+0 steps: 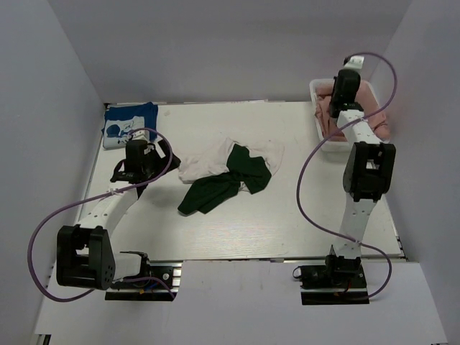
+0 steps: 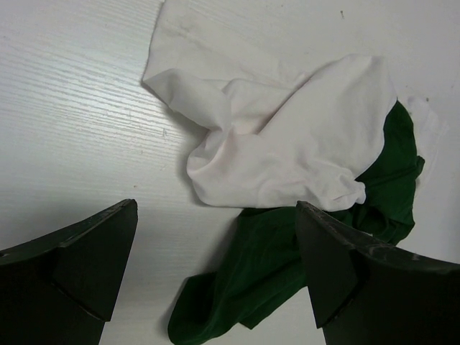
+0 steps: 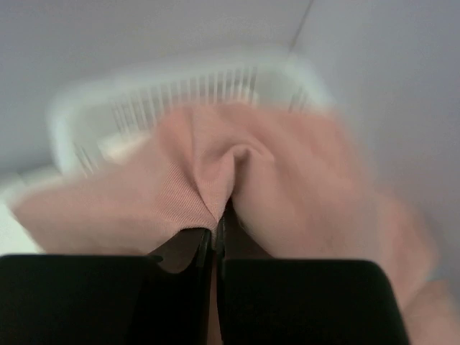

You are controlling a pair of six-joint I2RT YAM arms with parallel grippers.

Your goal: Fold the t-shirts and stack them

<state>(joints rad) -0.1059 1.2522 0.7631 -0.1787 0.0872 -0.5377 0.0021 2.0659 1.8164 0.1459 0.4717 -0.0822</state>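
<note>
Right jaws are pinched all but shut on a fold of the pink t-shirt (image 3: 273,180), the cloth bunched between them, over the white basket (image 3: 144,93) at the far right of the desk (image 1: 287,215). That wrist view is blurred, so how much fabric is caught is hard to say, but most of the shirt looks to lie in the basket.

On the other side, the left jaws are spread wide with nothing in them. They hang above bare desk just short of the heap in the middle. There the white t-shirt (image 2: 287,144) lies crumpled on top of the green t-shirt (image 2: 251,287), the two touching and overlapped, with the green one spilling out toward the near side.

By my reading the job is at an early stage. Only the blue t-shirt (image 1: 129,123) at the far left corner looks folded, a tidy rectangle with its white print showing, and nothing is stacked on it. The white and green shirts are unfolded, and the pink one has not been spread out on the desk. That leaves three shirts at least to flatten, fold and pile onto the blue. Whether more garments sit under the pink one, I cannot tell.
</note>
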